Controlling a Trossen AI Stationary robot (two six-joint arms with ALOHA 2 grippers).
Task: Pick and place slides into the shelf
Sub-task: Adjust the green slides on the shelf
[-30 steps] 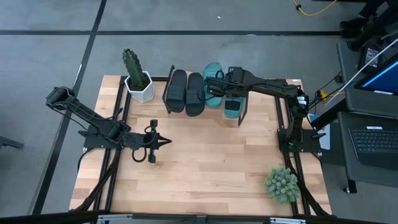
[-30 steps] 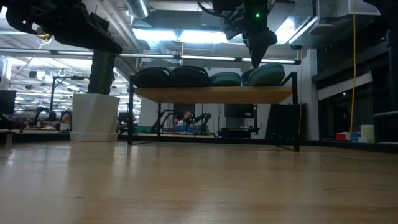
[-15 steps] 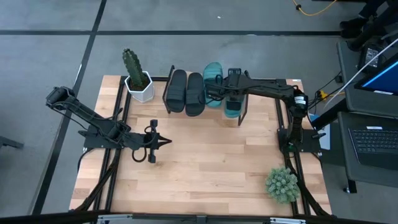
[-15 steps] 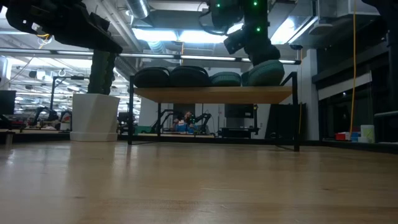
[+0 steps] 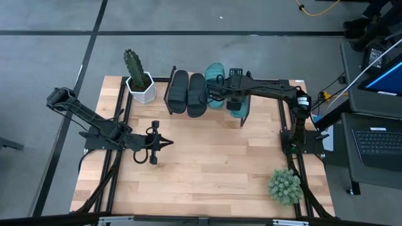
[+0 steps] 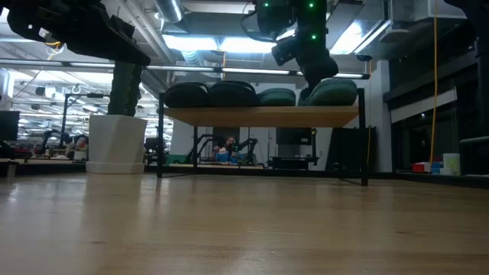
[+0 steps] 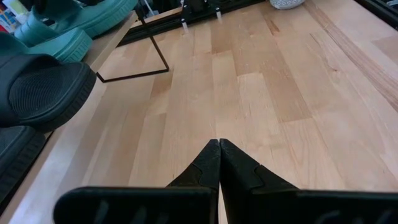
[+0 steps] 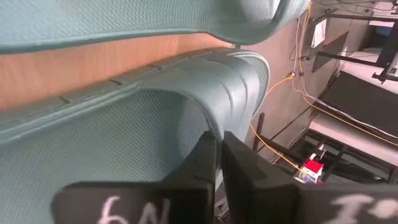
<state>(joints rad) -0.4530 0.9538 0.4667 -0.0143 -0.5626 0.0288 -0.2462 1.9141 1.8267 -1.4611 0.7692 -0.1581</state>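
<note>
The shelf (image 5: 237,120) stands at the table's far edge and carries all the slides. Two black slides (image 5: 178,91) (image 5: 196,94) lie on its left half, and a teal slide (image 5: 215,81) lies right of them. The last teal slide (image 5: 235,110) is at the shelf's right end, under my right gripper (image 5: 230,94), which is shut. In the low view this slide (image 6: 333,92) rests on the board (image 6: 260,116). My left gripper (image 5: 169,144) is shut and hovers over the bare tabletop near the middle. My right gripper has its shut fingertips (image 8: 211,140) against the edge of the rightmost teal slide's strap (image 8: 198,118). It comes slanting down from above and from the table's right. The slide lies flat on the shelf board and nothing shows between the fingers.
A cactus in a white pot (image 5: 139,81) stands left of the shelf. A round green plant (image 5: 285,186) sits at the table's near right corner. Bare wood (image 5: 207,163) spreads across the middle and near side. The shelf's thin black wire leg (image 7: 134,73) shows ahead of my left gripper.
My right gripper has come down from above the rightmost teal slide onto its strap and moved a little toward the table's left. The slide has shifted slightly on the board. My left arm has kept still.
</note>
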